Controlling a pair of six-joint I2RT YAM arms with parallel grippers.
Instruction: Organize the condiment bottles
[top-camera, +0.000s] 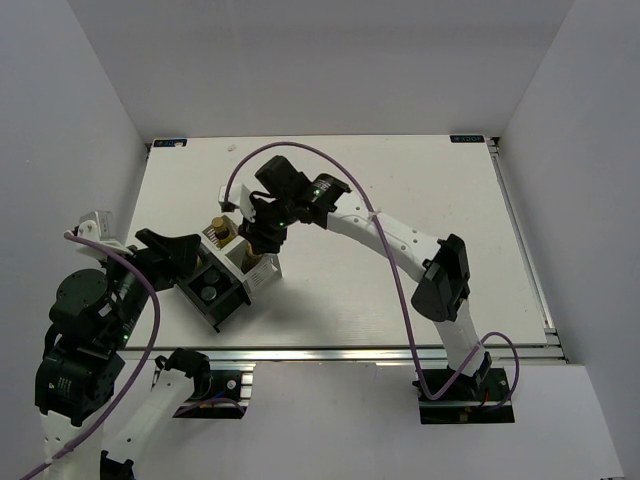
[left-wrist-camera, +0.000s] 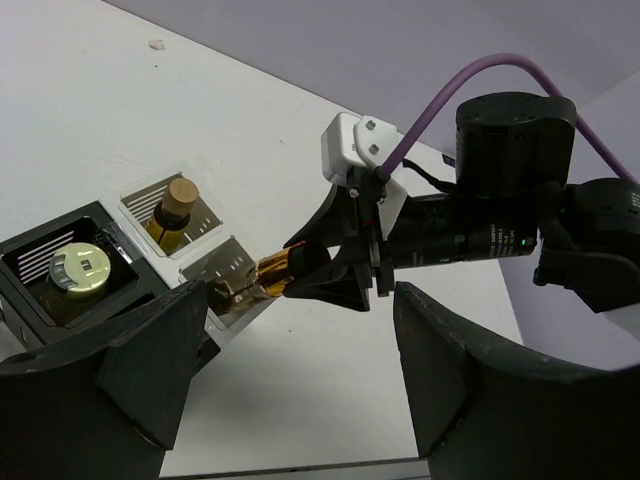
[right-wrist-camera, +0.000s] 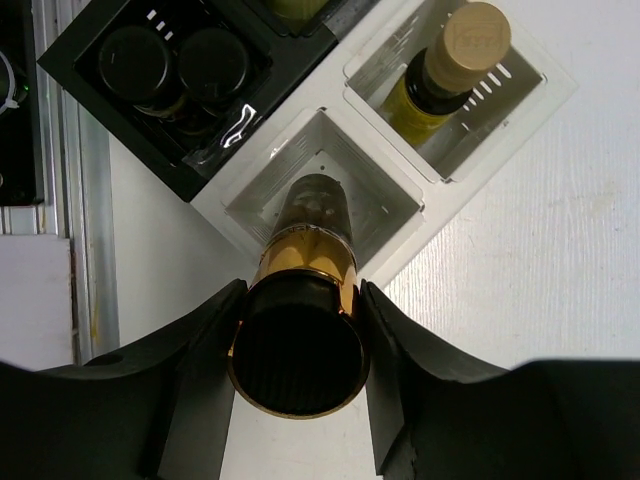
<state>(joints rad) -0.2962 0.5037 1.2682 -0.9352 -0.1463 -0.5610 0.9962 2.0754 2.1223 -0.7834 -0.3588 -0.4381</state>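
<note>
Dark glass bottle with gold band and ribbed black cap: clamped in right gripper, tilted, base at a white cell of the black-and-white plastic rack. Tan-capped olive bottle stands in the adjacent cell. Left gripper: spread wide, empty.

1. Extends the right arm from its base at the near right edge, diagonally forward and to the left, elbow raised.
2. Angles the right wrist downward at a tilt.
3. Clamps the right gripper on a bottle, one finger against each side.
4. Holds the left arm folded close above its base at the near left.
5. Presents the left gripper with jaws spread wide, aimed toward the right gripper.
</note>
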